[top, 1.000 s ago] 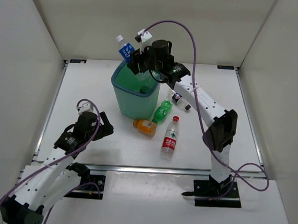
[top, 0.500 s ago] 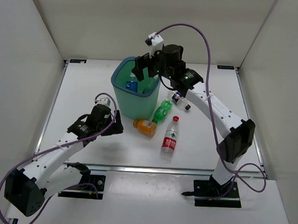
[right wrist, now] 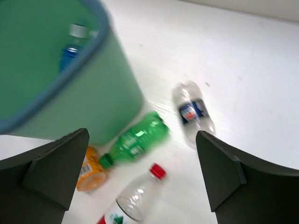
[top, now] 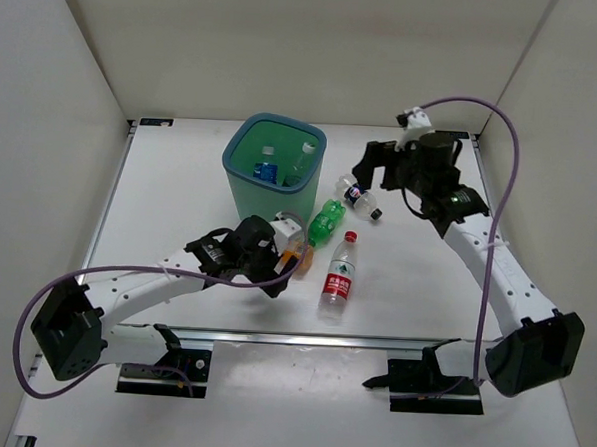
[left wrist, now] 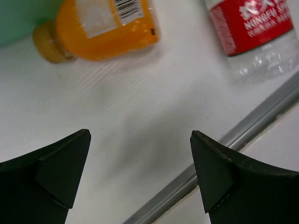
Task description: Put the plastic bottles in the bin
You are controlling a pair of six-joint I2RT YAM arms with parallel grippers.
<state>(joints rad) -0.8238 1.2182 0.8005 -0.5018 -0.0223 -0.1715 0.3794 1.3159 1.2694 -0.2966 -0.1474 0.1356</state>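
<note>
Bin point(top: 249, 203) is standing upright toward the far side of the table point(top: 180, 197), holding two bottles: a blue-labelled bottle point(top: 266, 170) and a clear bottle point(top: 304, 156) whose label is too small to tell. Four more are lying on their sides outside it: orange bottle point(left wrist: 100, 25) close to the bin's base, green bottle point(right wrist: 138, 136) just beside that, navy-labelled bottle point(right wrist: 192, 112) farther right, and red-labelled bottle point(top: 340, 277) nearest the front edge. Left gripper point(left wrist: 140, 136) is hovering low over the table near the orange bottle, fingers spread and gripping nothing. Right gripper point(right wrist: 141, 135) is hanging high over the lying bottles, fingers likewise spread and empty.
</note>
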